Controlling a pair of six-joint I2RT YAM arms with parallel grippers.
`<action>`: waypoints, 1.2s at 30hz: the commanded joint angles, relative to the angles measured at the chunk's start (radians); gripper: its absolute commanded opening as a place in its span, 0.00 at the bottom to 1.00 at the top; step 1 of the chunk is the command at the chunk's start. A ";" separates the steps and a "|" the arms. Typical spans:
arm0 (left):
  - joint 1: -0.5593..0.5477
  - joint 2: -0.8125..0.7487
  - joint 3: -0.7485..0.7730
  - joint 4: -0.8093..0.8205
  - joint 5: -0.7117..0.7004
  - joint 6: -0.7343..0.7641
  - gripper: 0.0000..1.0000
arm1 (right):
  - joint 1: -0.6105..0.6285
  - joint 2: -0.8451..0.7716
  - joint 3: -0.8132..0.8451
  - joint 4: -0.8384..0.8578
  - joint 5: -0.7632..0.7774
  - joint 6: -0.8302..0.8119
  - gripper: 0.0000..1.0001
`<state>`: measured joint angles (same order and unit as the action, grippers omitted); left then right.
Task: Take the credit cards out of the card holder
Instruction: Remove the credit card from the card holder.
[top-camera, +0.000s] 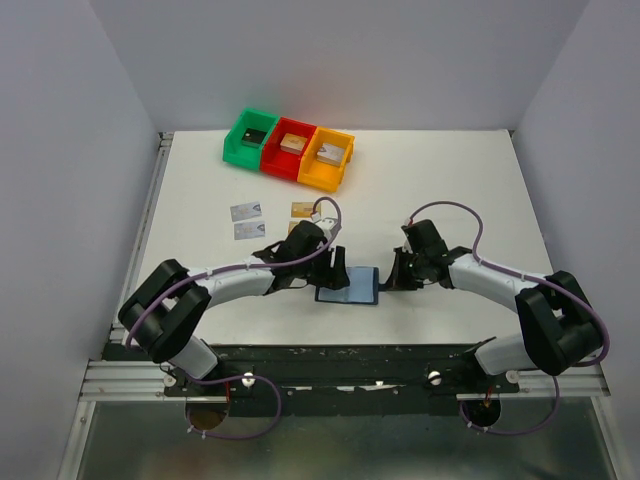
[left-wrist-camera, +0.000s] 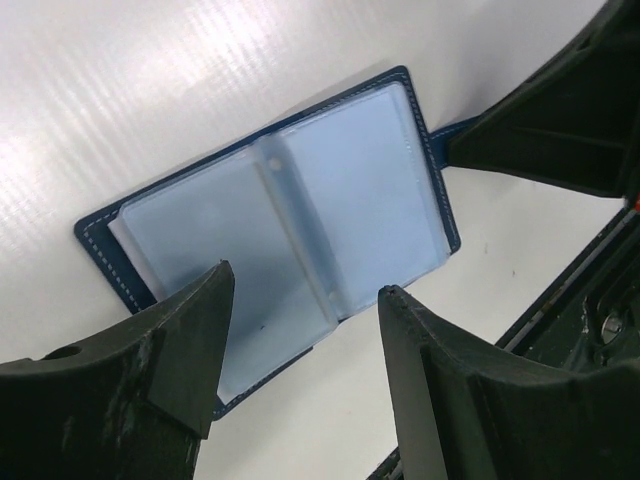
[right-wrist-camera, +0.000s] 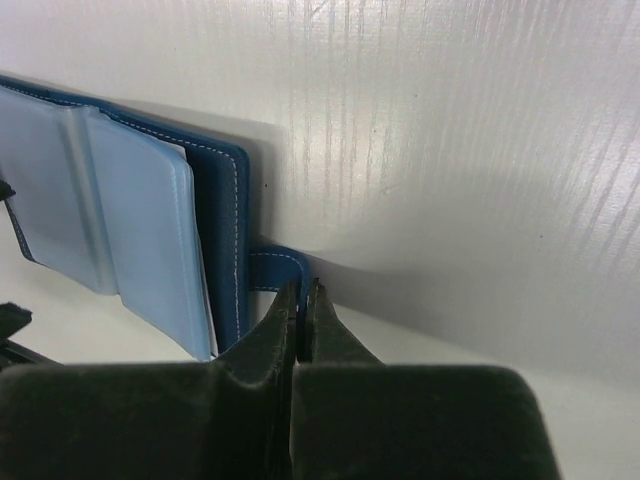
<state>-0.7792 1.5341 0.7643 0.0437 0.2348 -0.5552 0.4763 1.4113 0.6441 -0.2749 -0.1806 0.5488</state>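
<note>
Left jaws spread over card holder (left-wrist-camera: 100, 245), right jaws pressed together at its strap tab (right-wrist-camera: 275, 268); sleeve (left-wrist-camera: 195, 235) snag could yank it free.

White tabletop (top-camera: 450, 200), fine parallel ribs in surface, visible in wrist views. Plain pale grey walls (top-camera: 350, 60) enclose it at back, left and right. Metal rail (top-camera: 148, 220) along left edge. Slotted metal frame (top-camera: 120, 382) across near edge. Lighting even, shadows soft.
</note>
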 joint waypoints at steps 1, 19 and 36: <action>0.021 -0.031 -0.039 0.007 -0.037 -0.038 0.71 | -0.004 0.005 -0.034 0.046 -0.054 0.030 0.00; 0.052 -0.112 -0.126 0.008 -0.086 -0.071 0.71 | -0.004 0.021 -0.043 0.065 -0.074 0.031 0.00; 0.054 -0.114 -0.140 -0.008 -0.109 -0.078 0.71 | -0.004 0.026 -0.049 0.075 -0.077 0.033 0.00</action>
<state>-0.7296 1.4342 0.6411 0.0536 0.1677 -0.6224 0.4763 1.4208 0.6098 -0.2104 -0.2466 0.5758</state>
